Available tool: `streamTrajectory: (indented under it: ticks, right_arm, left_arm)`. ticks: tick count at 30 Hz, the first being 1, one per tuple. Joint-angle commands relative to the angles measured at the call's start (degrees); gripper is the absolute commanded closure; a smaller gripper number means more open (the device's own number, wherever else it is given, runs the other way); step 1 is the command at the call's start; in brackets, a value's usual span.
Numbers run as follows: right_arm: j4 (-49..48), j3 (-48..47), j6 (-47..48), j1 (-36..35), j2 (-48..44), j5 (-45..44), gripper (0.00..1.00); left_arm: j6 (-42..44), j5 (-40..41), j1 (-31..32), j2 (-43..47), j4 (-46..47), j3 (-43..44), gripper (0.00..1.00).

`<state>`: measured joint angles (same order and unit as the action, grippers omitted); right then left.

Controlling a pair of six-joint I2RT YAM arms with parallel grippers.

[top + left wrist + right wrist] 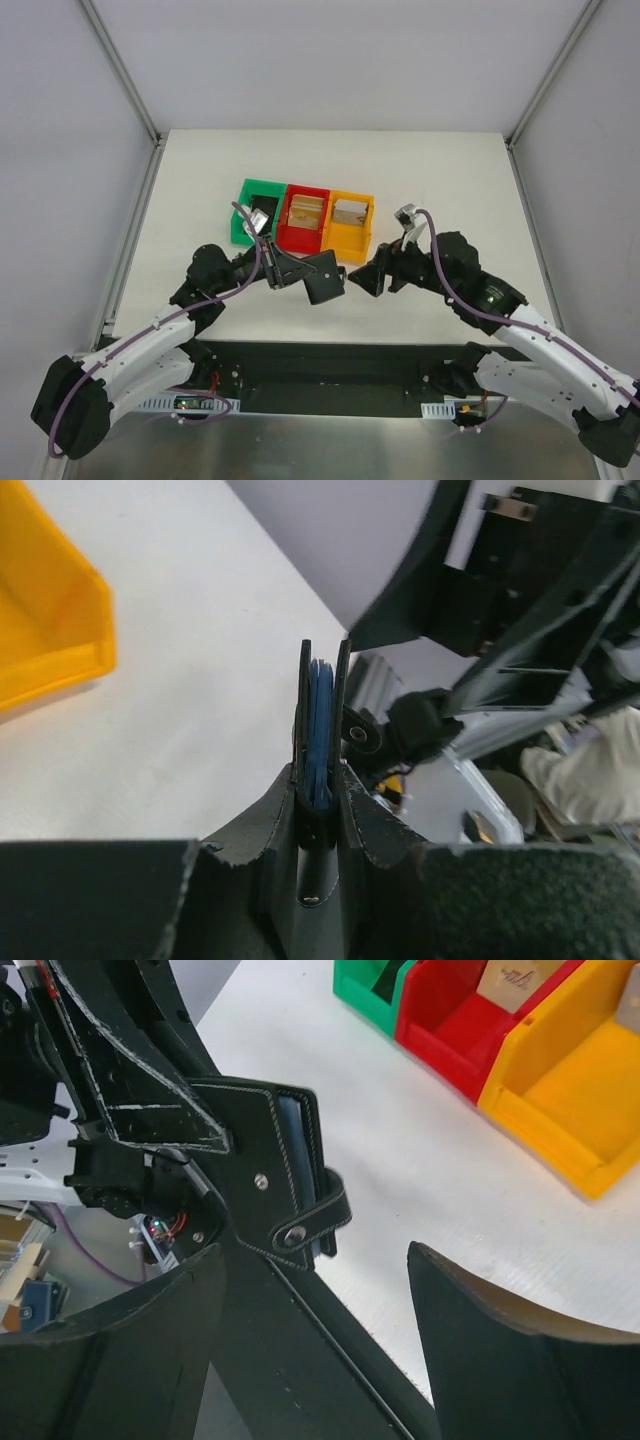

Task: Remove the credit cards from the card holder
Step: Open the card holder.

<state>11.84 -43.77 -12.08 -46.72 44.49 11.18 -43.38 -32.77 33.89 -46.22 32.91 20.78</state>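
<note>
Top external: white table (470,190), grey walls (330,60). In a row mid-table stand green bin (262,186), red bin (306,190) and orange bin (352,197). Tan credit cards (305,211) lie in red and orange. Near of the bins, left gripper (292,268) clamps the black card holder (323,281), with right gripper (363,280) just right of it.

Left wrist: holder edge-on, blue panels between black covers.

Right wrist: holder's strap snapped shut. Right fingers (520,1360) spread wide, apart from it.

The card holder (275,1155) is showing black with white stitching and blue inside; green bin (262,185), red bin (300,243) and orange bin (348,252) are standing out against the white desk (460,180).
</note>
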Motion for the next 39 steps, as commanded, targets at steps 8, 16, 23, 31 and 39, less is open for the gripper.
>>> streamTrajectory:
  ticks: [8, 16, 23, 31, 39]
  right_arm:
    - [-10.3, 1.5, -5.3, 2.7, -0.1, 7.2, 0.26]
    - [-13.8, 0.4, -7.7, 4.0, 3.6, 11.8, 0.33]
    - [-15.1, 2.0, -8.3, 4.1, 3.1, 13.2, 0.34]
    - [-17.9, 2.9, -9.6, 4.0, 3.8, 20.4, 0.34]
    - [-20.8, 3.8, -10.9, 3.2, 5.6, 25.2, 0.36]
  left_arm:
    - [-11.5, -17.1, -0.2, -6.4, 28.6, 0.3, 1.00]
    - [-10.7, -17.5, -0.2, -5.5, 28.5, -0.3, 1.00]
    - [-10.5, -17.1, -0.2, -6.0, 28.8, 0.0, 1.00]
    - [-12.4, -16.4, -0.2, -8.3, 33.5, 0.6, 1.00]
    - [-14.8, -16.0, -0.2, -11.0, 38.3, 2.0, 1.00]
